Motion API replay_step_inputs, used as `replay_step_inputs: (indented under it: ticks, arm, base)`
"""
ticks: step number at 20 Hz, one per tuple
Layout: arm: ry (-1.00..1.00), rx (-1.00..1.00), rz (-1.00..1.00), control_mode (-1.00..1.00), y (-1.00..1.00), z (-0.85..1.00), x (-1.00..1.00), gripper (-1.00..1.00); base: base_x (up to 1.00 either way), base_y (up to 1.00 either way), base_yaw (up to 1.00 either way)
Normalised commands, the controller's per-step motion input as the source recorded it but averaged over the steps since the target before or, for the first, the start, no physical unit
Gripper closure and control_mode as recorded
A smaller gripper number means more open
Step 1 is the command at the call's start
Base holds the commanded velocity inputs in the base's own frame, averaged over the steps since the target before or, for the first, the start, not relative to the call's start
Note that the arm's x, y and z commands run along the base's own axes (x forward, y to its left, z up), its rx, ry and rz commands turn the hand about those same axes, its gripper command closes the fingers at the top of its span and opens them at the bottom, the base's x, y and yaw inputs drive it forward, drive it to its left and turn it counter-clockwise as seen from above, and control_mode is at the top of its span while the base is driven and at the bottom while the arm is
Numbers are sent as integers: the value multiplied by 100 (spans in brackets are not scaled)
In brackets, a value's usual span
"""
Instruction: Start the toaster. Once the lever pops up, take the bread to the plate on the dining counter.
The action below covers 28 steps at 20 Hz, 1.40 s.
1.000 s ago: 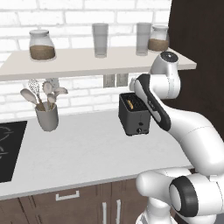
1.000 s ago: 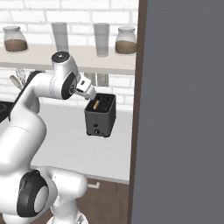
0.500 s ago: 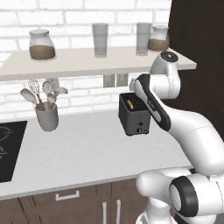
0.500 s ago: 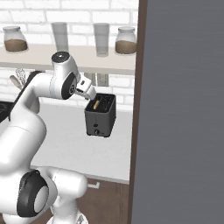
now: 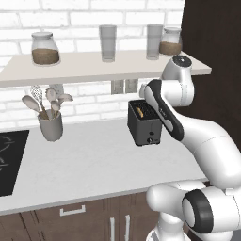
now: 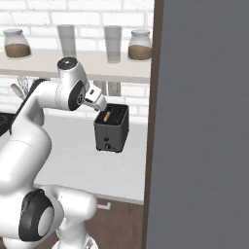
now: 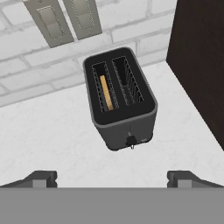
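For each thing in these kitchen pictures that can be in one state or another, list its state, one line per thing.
toaster: upright on the worktop, one slot loaded, the other empty.
bread: sunk on edge in the toaster's slot, not yet taken out.
gripper: jaws wide open, holding nothing, above and in front of the toaster.
utensil cup: upright, filled with utensils.
two jars: upright on the shelf, lidded, part filled with brown contents.
two glasses: upright on the shelf, empty.

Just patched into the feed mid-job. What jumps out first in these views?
The small boxy black two-slot toaster stands on the white worktop in front of the white brick wall, with a tan slice of bread sunk in one slot while the other slot is empty. The open tool hovers above it, touching nothing. To the left, a grey utensil cup holds spoons and a whisk.
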Motion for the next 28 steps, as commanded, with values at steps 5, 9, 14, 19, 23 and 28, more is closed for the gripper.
replay_step_inputs:
  ticks: [5, 9, 14, 19, 23, 28]
  arm:
    - [0, 0, 0, -100, 0, 0, 0, -100]
    - [0, 0, 0, -100, 0, 0, 0, -100]
    - [0, 0, 0, -100, 0, 0, 0, -100]
    - [0, 0, 0, -100, 0, 0, 0, -100]
    - [0, 0, 0, -100, 0, 0, 0, -100]
    - [0, 0, 0, -100, 0, 0, 0, -100]
  base:
    - [0, 0, 0]
    - [0, 0, 0]
    - [0, 0, 0]
    - [0, 0, 0]
    - [0, 0, 0]
    - [0, 0, 0]
